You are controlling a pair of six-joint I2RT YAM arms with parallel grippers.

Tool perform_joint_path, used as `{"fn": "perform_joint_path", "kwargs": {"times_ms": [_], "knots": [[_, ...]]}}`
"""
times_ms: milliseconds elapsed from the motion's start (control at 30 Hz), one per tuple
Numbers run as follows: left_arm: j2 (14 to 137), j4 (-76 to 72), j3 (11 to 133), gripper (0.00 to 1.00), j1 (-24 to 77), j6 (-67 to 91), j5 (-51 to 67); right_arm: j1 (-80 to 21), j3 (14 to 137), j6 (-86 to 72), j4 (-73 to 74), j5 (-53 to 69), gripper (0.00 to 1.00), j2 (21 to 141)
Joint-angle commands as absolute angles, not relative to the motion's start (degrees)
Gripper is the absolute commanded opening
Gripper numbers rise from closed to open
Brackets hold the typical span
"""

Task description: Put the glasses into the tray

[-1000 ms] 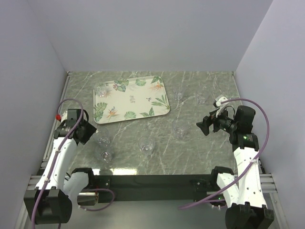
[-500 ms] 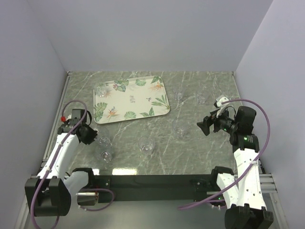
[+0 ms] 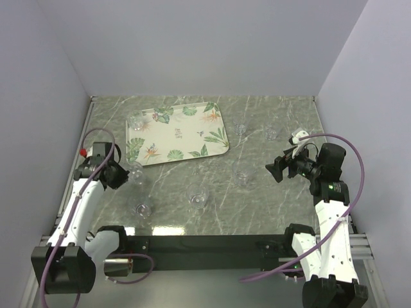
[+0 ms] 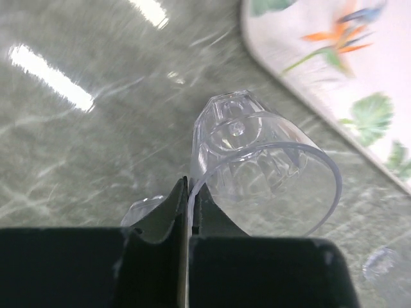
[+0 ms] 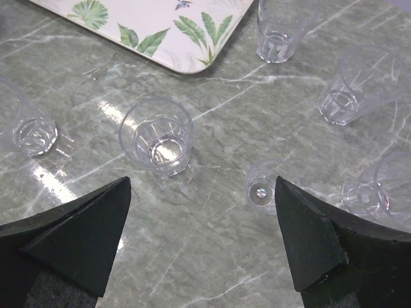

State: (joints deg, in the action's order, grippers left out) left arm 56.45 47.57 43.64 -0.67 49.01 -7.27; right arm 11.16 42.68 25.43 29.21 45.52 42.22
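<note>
left gripper (image 3: 122, 174) was half open 1s ago, now clamped on the rim of one glass (image 4: 263, 167). the glass is up off the table (image 3: 257, 205), tilted, just beside the tray (image 3: 168, 138) near-left corner. right gripper (image 3: 275, 170) unchanged: jaws wide apart, empty.

My table (image 3: 276, 115) has a grey-green marbled top with pale veins. Plain pale walls enclose it: back wall (image 3: 205, 45), left wall (image 3: 32, 96), right wall (image 3: 376, 70). Bright light streaks (image 4: 48, 76) reflect off its glossy surface.
</note>
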Motion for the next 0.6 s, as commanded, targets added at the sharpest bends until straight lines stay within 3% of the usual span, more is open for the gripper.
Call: {"fn": "perform_joint_path", "kwargs": {"times_ms": [0,267,567], "knots": [[54.9,41.9,48.6,0.0,-0.4,44.3,-5.8,11.6,42.5,25.5,27.5,45.5,0.99,41.4],[61.5,25.9,51.2,0.0,-4.0,35.7,9.6,11.7,42.4,25.5,27.6,45.6,0.99,41.0],[79.4,20.7,61.1,0.0,-8.0,30.8,9.7,11.8,42.4,25.7,27.6,45.8,0.99,40.9]]}}
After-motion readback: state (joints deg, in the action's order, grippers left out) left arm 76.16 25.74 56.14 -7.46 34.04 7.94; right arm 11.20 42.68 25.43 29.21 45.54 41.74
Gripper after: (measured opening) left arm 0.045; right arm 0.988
